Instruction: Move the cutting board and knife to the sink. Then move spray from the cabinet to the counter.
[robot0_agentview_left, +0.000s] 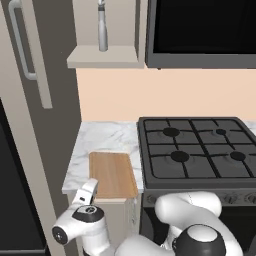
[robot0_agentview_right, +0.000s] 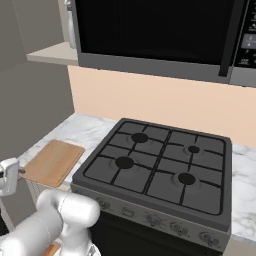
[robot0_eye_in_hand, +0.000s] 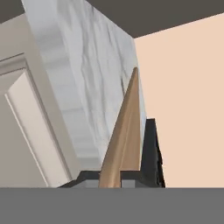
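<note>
White marble worktop (robot0_agentview_left: 107, 137) left of the stovetop (robot0_agentview_left: 197, 150) carries the cutting board (robot0_agentview_left: 112, 175), its long axis running front to back, near end overhanging the worktop's front edge, where the claw (robot0_eye_in_hand: 111, 177) is clenched on it edge-on.

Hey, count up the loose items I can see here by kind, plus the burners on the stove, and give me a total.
Cutting board: 1
Spray bottle: 1
Stove burners: 4
Total: 6
</note>
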